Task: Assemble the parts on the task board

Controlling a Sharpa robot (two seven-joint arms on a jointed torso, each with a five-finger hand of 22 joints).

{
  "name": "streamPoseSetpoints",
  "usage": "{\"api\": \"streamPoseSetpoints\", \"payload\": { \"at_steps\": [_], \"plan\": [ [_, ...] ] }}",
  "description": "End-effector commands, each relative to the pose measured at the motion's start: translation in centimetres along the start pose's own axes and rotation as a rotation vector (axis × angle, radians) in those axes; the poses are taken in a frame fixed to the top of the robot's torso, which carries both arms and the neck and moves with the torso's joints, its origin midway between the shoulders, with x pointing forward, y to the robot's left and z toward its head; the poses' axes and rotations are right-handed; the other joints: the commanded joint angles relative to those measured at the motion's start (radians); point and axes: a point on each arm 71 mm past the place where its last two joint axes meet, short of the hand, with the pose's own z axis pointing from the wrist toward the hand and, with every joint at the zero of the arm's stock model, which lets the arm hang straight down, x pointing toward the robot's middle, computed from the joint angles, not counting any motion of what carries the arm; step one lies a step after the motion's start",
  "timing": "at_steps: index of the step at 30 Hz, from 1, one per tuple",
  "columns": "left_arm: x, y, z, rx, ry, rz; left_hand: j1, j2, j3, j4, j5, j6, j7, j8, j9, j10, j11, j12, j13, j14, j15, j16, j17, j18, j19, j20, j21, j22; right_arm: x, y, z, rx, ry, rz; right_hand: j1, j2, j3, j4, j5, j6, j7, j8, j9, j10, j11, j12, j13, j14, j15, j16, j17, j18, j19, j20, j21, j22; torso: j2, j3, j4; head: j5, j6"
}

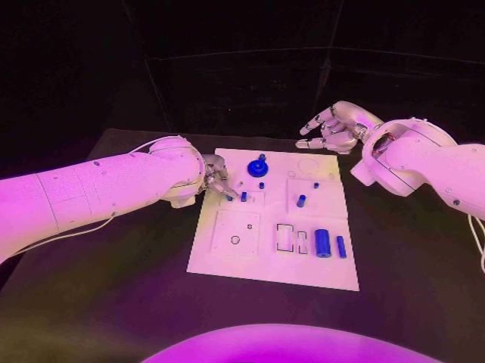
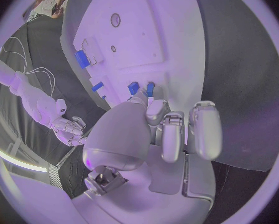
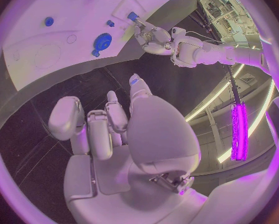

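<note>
The white task board (image 1: 226,261) lies in the middle of the table. A blue knob (image 1: 259,166) stands near its far edge, and small blue pegs (image 1: 301,200) are scattered behind a larger blue cylinder (image 1: 321,243). My left hand (image 1: 219,181) is at the board's left edge, fingers curled down. Its fingertips (image 2: 154,107) sit right by two small blue pegs (image 2: 149,88); I cannot tell whether one is pinched. My right hand (image 1: 331,128) hovers off the board's far right corner, fingers apart and holding nothing. The right wrist view shows that hand (image 3: 108,124), the knob (image 3: 102,40) and my left hand (image 3: 153,37).
Empty slots lie beside the blue cylinder, and round holes (image 1: 234,240) mark the board's near left part. A slim blue bar (image 1: 341,246) lies beside the cylinder. Black table (image 1: 111,295) surrounds the board. A white cable (image 1: 482,249) hangs by my right arm.
</note>
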Motion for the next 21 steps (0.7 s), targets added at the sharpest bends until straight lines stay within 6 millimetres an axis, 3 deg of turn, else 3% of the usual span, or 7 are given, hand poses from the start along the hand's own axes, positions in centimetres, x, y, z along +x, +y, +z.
{"api": "streamPoseSetpoints", "payload": {
  "at_steps": [1,11,21],
  "plan": [
    [0.55,0.2,0.18,-0.012,0.033,0.023,0.004,-0.009,0.084,-0.077,0.004,0.001,-0.006,0.005,-0.001,0.005,-0.003,0.002,0.0,0.104,-0.008,0.003,0.263,-0.006,0.016,-0.007,0.004,0.026,-0.03,0.13,0.02,-0.005,0.004,0.0,0.002,0.008,-0.006,-0.001,0.005,-0.003,-0.004,0.006,-0.002,-0.002,-0.004,-0.005,-0.001,0.067,-0.007,-0.007,0.092,0.014,-0.005,-0.005,-0.003,-0.001,0.0,-0.0002,-0.0007,-0.002,-0.002],
    [0.56,0.3,0.47,-0.022,0.038,0.026,-0.008,-0.026,0.096,-0.074,0.003,0.005,-0.006,0.007,-0.002,0.007,-0.003,0.003,0.001,0.104,-0.008,0.003,0.263,-0.007,0.016,-0.007,0.004,0.028,-0.02,0.12,0.01,-0.004,0.006,0.0,0.003,0.01,-0.012,0.003,0.005,-0.004,-0.004,0.009,-0.002,-0.003,-0.004,-0.005,-0.001,0.068,-0.007,-0.007,0.092,0.015,-0.006,-0.005,-0.005,-0.004,0.0,-0.0005,0.0006,-0.003,-0.003],
    [0.34,0.55,0.78,-0.033,0.029,0.021,-0.129,-0.081,0.033,-0.002,0.003,0.03,-0.006,0.024,0.002,0.017,-0.001,0.012,0.007,0.104,-0.007,0.003,0.263,-0.007,0.017,-0.006,0.006,0.032,-0.03,0.11,0.0,-0.004,0.006,0.0,0.003,0.01,-0.012,0.003,0.005,-0.004,-0.004,0.009,-0.002,-0.003,-0.004,-0.005,-0.001,0.068,-0.007,-0.007,0.092,0.015,-0.006,-0.005,-0.005,-0.004,0.0,-0.0002,-0.0003,-0.005,-0.005]
  ]
}}
